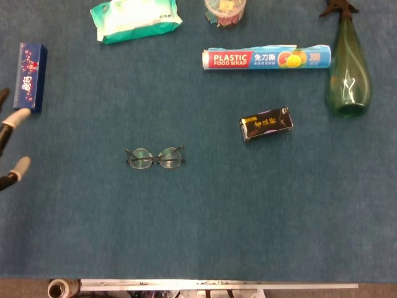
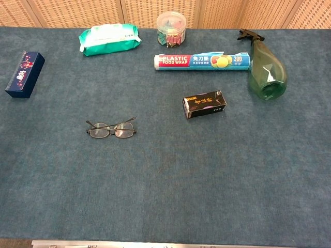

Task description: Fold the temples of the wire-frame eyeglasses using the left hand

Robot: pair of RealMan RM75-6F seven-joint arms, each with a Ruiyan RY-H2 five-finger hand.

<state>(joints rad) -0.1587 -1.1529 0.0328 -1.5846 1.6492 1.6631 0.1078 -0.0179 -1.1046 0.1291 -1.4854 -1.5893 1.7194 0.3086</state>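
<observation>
Illumination even and diffuse in both views, moderately bright; source direction not determinable, apparently overhead. Shadows soft and short: a thin dark edge lies under the black box (image 1: 266, 123) and along the plastic wrap roll (image 1: 267, 58). Specular highlights appear on the green spray bottle (image 1: 348, 74), as pale streaks on its body, and the wipes pack (image 1: 135, 17) shows mild sheen. The blue cloth (image 1: 248, 211) reads matte, with fine grain visible. Focus acceptable across the centre; the eyeglasses (image 1: 154, 158) render thin and slightly soft. Fingertips (image 1: 18, 117) at the left edge of the head view are blurred. Chest view shows slight perspective convergence toward the far edge.
</observation>
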